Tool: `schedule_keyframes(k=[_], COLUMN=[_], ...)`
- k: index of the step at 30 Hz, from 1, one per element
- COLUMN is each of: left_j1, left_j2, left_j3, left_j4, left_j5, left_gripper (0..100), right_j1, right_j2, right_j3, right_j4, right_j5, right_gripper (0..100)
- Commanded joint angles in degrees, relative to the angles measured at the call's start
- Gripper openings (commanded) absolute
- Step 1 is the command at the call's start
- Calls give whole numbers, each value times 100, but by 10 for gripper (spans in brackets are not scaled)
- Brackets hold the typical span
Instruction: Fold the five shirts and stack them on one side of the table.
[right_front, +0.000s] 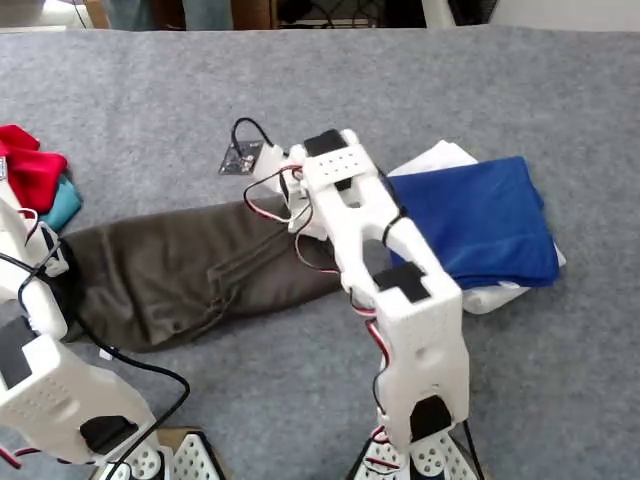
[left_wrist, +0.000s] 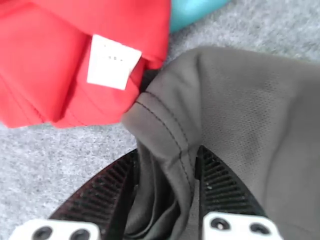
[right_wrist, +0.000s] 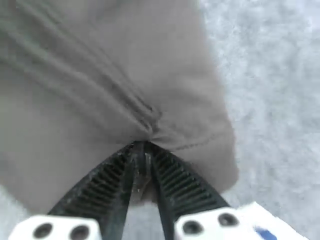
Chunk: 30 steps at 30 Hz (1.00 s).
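The long olive-grey mesh shirt (right_front: 190, 270) lies left of centre on the grey felt counter (right_front: 450, 80). The left gripper (left_wrist: 167, 152) is clamped on its left end and the right gripper (right_wrist: 143, 147) on its right hem. Raise both ends evenly, keeping the fabric taut, then fold toward the folded blue shirt (right_front: 480, 220).

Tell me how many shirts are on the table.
5: red shirt and teal shirt at the left edge, olive shirt spread mid-table, blue shirt folded on the white shirt at right. More could lie underneath.

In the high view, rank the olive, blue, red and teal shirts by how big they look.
olive shirt
blue shirt
red shirt, cut by the frame edge
teal shirt, partly hidden
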Motion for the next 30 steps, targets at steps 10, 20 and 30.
schedule_keyframes(k=[10, 20, 30], left_j1=[-4, -4, -57], left_j2=[-273, -281, -334], left_j3=[-13, -31, -31], left_j4=[-18, -9, 35], left_j5=[-9, 9, -9], left_gripper=[186, 188, 188], right_j1=[844, 492, -44], right_j2=[-664, -857, -409], right_j3=[-1824, -1789, -558], right_j4=[1407, 2163, 1266], right_j5=[-835, -3103, -4404], right_gripper=[15, 238, 338])
